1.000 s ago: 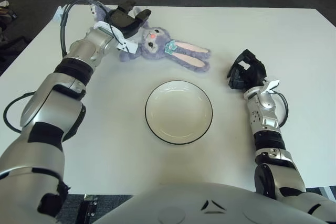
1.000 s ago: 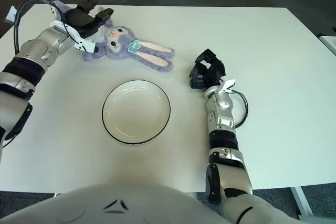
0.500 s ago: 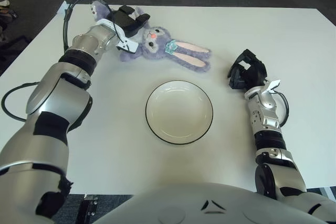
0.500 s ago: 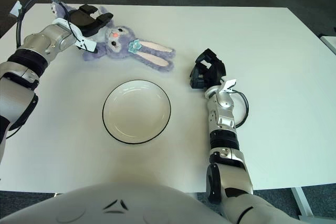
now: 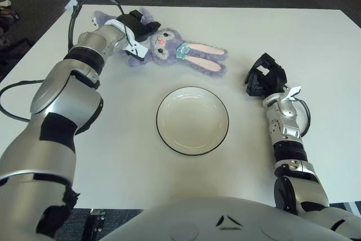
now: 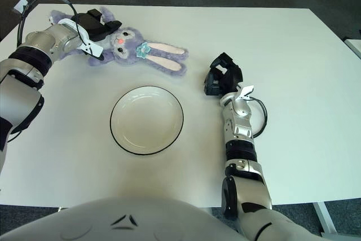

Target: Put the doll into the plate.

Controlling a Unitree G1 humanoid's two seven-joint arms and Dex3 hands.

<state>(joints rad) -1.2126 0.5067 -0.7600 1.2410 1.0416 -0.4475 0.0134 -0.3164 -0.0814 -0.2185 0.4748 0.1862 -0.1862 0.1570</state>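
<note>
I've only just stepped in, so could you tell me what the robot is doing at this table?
The robot's left hand is at the far left of the white table, on the body of a purple plush bunny doll that lies flat with its long ears pointing right. Whether the fingers have closed on it is unclear. The empty white plate with a dark rim sits nearer the robot, apart from the doll. The right hand shows to the right of the plate, fingers curled, holding nothing.
</note>
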